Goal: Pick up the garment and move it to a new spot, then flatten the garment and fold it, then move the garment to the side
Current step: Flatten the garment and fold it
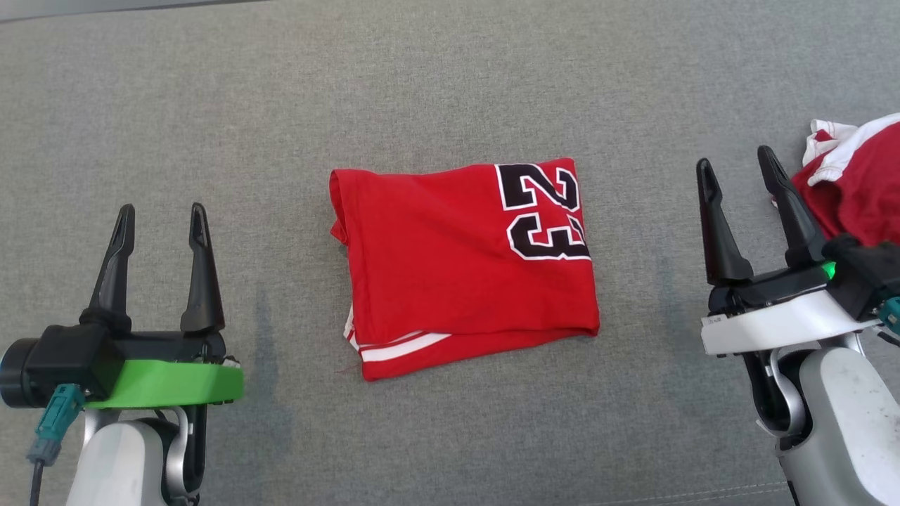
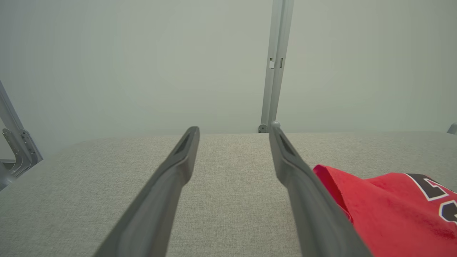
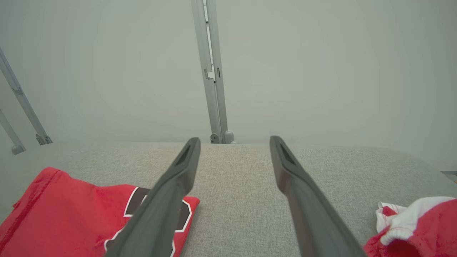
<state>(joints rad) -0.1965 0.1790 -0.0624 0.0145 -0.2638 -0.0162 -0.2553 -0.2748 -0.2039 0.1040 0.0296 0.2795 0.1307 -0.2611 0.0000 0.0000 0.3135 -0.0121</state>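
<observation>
1. While both arms sit low at the bottom corners of the head view, your red fabric jersey (image 1: 450, 295) lies folded into a rough rectangle in the middle of the grey woven surface (image 1: 450, 84). It is flat, and neither gripper touches it.
2. Check its far right corner: the black number 23 with a white outline (image 1: 545, 211) faces up, turned sideways. A pair of white stripes (image 1: 401, 346) peeks out from under the near left edge.
3. Over to your left gripper (image 1: 162, 208) now. It sits well to the left of the jersey, its two long dark fingers pointing away from the robot. They are spread apart with bare grey surface between them, and they hold nothing.
4. The left wrist view backs that up: the fingers are parted, and the jersey's left edge shows past the right-hand finger.
5. Across to your right gripper (image 1: 734, 157). It stands well to the right of the jersey, fingers also spread wide and empty.
6. Watch the outer side of that gripper: a crumpled red and white garment (image 1: 858, 176) lies at the right edge of the surface. In the head view the outer finger overlaps it. In the right wrist view a strip of grey surface shows between that finger and the bundle.
7. Beyond the far edge of the surface, a pale metal post (image 3: 210, 71) rises against a plain pale wall (image 3: 321, 71).
</observation>
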